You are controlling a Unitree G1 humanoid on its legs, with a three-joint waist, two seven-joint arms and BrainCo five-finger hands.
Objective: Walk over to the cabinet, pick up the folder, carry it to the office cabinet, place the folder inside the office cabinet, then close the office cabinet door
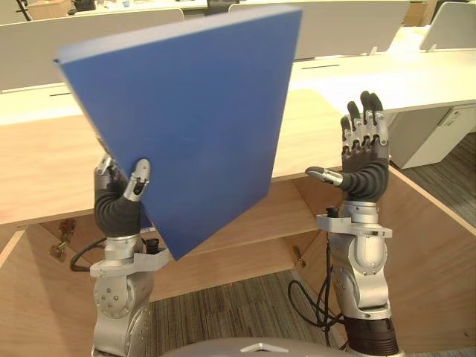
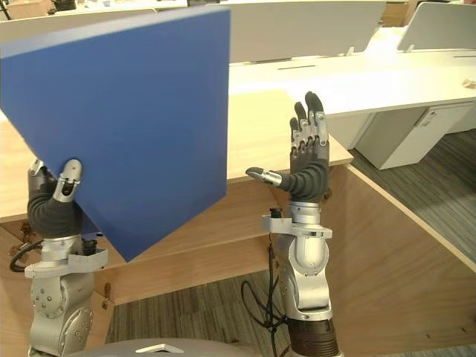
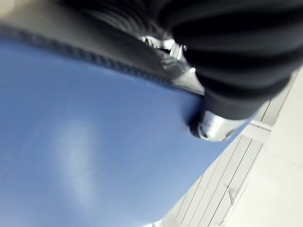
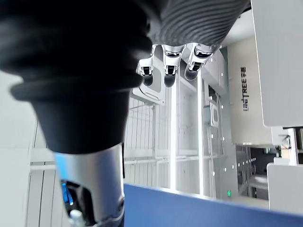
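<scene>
Holds the blue folder point(image 1: 186, 119) aloft in the left hand point(image 1: 119, 197), fingers and thumb clamped on its lower left edge at 8 o'clock. Tilts it, one corner down at 6 o'clock, top edge climbing toward 1 o'clock. Shows the right hand point(image 1: 364, 160) upright at 3 o'clock, fingers straight, thumb out toward the folder's right edge, apart from it, free air between. Faces a wooden table point(image 1: 312, 126), its front edge behind the folder, white desks point(image 1: 387, 74) beyond at 1 o'clock

Folder point(image 3: 85, 156) (blue) in left hand point(image 3: 222, 97)
</scene>
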